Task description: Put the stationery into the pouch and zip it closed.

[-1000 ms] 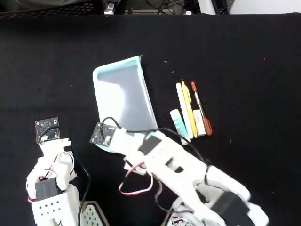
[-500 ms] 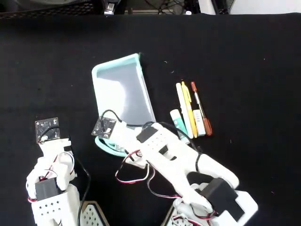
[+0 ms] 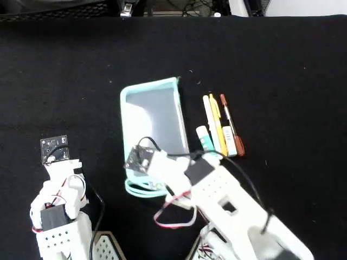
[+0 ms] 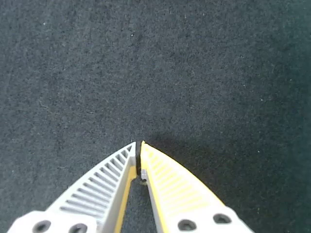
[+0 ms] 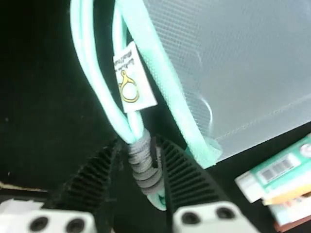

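Right wrist view showed your right end effector (image 5: 140, 148) clamped on the loop (image 5: 99, 92) of the pouch (image 5: 233, 68), which lay just ahead of it, with pens (image 3: 219, 127) beyond. The pouch looked light and floppy, so its rim (image 5: 163, 90) would likely give a firmer hold. Your left end effector (image 4: 139, 145) sat closed, empty.

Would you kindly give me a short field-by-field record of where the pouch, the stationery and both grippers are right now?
pouch: lying flat on the black table
stationery: pens and markers in a row on the table beside the pouch, outside it
right gripper: shut on the pouch's strap
left gripper: shut, empty, over bare table
zip: cannot tell
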You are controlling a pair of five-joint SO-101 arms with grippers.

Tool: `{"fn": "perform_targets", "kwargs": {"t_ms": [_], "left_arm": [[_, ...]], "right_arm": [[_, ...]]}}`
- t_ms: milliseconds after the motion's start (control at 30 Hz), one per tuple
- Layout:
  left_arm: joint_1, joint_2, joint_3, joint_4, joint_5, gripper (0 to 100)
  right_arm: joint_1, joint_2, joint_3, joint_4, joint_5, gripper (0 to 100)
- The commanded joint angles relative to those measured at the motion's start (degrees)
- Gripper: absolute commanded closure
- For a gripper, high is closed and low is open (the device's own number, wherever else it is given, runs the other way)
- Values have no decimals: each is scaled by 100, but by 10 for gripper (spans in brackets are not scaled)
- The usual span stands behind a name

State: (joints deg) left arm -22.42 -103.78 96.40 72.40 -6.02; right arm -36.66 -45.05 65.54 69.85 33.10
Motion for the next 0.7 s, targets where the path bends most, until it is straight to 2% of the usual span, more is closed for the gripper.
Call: {"fn": "perform_targets", "kwargs": {"t_ms": [0,67,167,367,500,667], "left_arm": [[66,-26,92,35,-44,970],[66,-26,92,35,-44,970],[66,-26,92,35,-44,970],[66,-26,92,35,-44,970],[66,-26,92,35,-44,970],[66,-26,92,35,-44,970]], "right_arm": [[422,-804,136,88,-114,796],[703,-1138,145,88,35,747],[1011,-1499,119,237,246,737],[1213,-1798,40,316,-70,737],[1213,-1332,215,149,97,735],[1231,-40,356,-765,220,736]]}}
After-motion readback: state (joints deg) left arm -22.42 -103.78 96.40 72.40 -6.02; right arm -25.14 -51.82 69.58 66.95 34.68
